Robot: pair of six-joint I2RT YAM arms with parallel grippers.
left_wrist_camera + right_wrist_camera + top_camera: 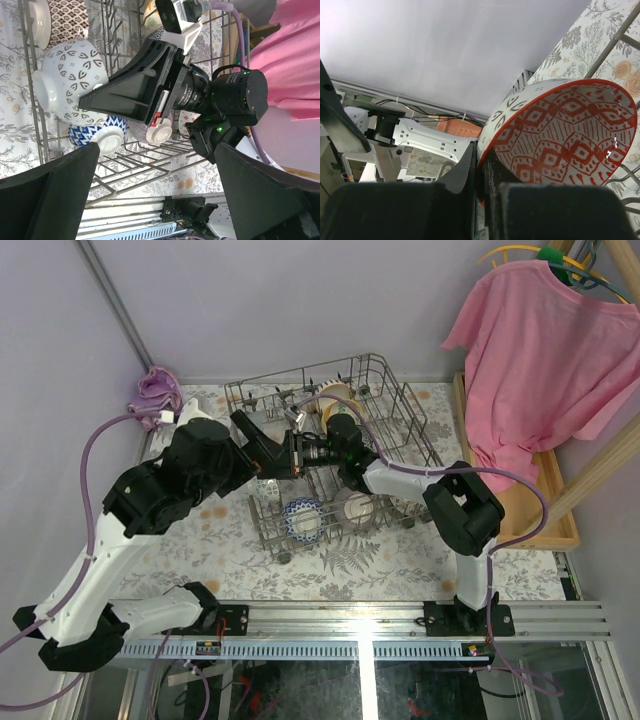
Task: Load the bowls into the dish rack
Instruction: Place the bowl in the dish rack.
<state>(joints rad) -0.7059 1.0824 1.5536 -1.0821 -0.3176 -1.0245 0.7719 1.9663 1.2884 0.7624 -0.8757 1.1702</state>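
close against the right wrist lens, the right end effector point(481, 167) is clamped on the rim of a bowl point(560, 135), one finger inside the red diamond-patterned lining and one on the white outside with its dark petal marks. the bowl is down on edge, against the wires, inside the dish rack point(405, 410) near its front left part. just beside it, a blue-patterned bowl point(97, 134) and a pale bowl point(157, 134) already stand among the tines, and a cream bowl point(335, 395) sits toward the rack's far side. the left end effector point(157, 165) hovers facing the right one, its fingers spread wide and holding nothing. under the rack lies the floral tabletop point(340, 575). the step in hand looks like the placing of this bowl, with at least three already loaded. the next move calls for steadying the bowl, kept on edge, next to the blue one, so that its foot clears the upright tines and its rim does not knock its neighbour, and only then parting the fingers. whether the slot directly below is free cannot be told.
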